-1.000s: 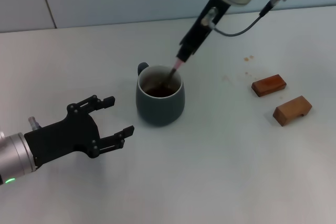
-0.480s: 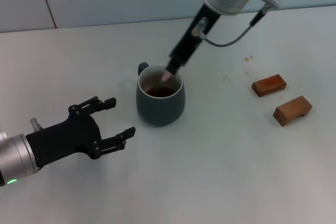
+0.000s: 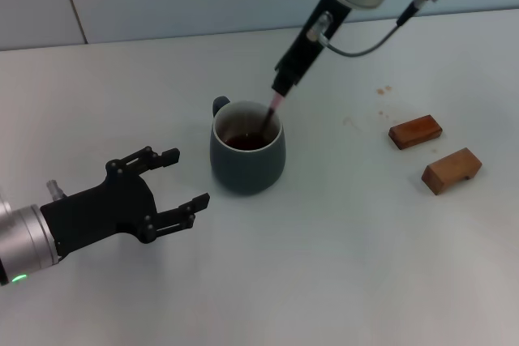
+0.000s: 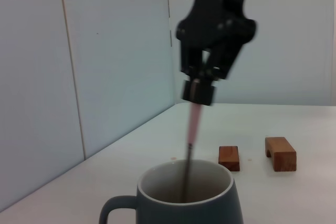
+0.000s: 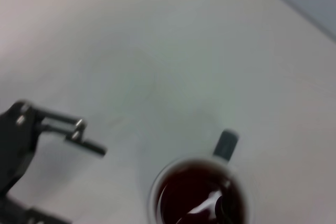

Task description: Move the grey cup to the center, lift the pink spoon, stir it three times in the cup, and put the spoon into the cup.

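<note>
Mid-desk, the grey cup (image 3: 247, 155) holds dark brown liquid; the right claw (image 3: 283, 85), clamped on the pink spoon (image 3: 272, 109), dips it in. The left claw (image 3: 183, 182) gapes near the desk's front-left corner.

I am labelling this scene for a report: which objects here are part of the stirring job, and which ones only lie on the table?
Part of the job:
- grey cup with dark liquid
- pink spoon, dipped in the cup, held by the right tool

Only lying about:
- two brown wooden blocks, right of the cup
- left tool, open, idle beside the cup
</note>
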Robot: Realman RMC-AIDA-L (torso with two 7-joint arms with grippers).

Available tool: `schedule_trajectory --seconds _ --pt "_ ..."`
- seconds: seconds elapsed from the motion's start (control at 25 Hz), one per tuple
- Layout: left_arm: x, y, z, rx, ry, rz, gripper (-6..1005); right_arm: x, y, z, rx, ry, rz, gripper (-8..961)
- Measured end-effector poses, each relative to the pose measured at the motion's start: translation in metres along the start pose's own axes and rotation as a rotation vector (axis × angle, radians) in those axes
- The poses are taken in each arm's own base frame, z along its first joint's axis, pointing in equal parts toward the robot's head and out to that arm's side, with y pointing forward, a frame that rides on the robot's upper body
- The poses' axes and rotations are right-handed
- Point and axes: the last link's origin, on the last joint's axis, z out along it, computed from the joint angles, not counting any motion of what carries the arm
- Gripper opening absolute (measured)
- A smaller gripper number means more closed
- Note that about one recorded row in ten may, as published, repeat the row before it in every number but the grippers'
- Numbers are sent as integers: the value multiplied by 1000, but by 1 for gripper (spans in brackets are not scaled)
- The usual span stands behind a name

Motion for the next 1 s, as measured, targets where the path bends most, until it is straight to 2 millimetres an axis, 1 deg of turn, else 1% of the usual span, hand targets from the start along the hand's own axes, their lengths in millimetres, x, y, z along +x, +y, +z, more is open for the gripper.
schedule_trajectory --seconds 0.24,0.32,0.4,0.44,0.52,0.56,0.6,0.64,0.72,0.76,0.8,0.84,0.88,0.92,0.96,1.0 --pt "0 0 1 -1 1 -1 806 -1 9 -4 -33 -10 -5 231" --pt "1 0 1 -1 1 -3 806 -1 11 -7 -52 -43 -1 233" --pt "1 0 1 -1 1 -5 806 6 10 -12 -63 -112 -2 235" --pt "1 0 1 -1 2 -6 806 6 10 -12 -63 -112 -2 236" --pt "1 -1 1 0 2 -8 806 13 9 -17 -57 -164 -14 239" --pt "1 -1 1 0 2 -8 806 18 9 -20 -57 -192 -23 240" --pt "1 -1 1 0 2 -8 807 29 10 -26 -66 -260 -47 241" --pt "1 -1 1 0 2 -8 807 29 10 -26 -66 -260 -47 242" --pt "2 -2 2 -1 3 -6 807 42 10 -31 -77 -325 -66 244" --pt "2 -2 2 -1 3 -5 807 51 9 -32 -82 -352 -73 302" --pt "2 -2 2 -1 3 -5 806 70 8 -35 -76 -400 -96 361" --pt "2 -2 2 -1 3 -5 806 70 8 -35 -76 -400 -96 419" --pt "2 -2 2 -1 3 -4 806 89 5 -34 -52 -442 -108 477" --pt "3 -2 2 -1 4 -3 806 89 5 -34 -52 -442 -108 544" --pt "3 -3 2 -1 4 -3 806 100 3 -33 -39 -465 -107 612" --pt "3 -3 2 -1 4 -3 806 121 0 -27 -36 -518 -98 679"
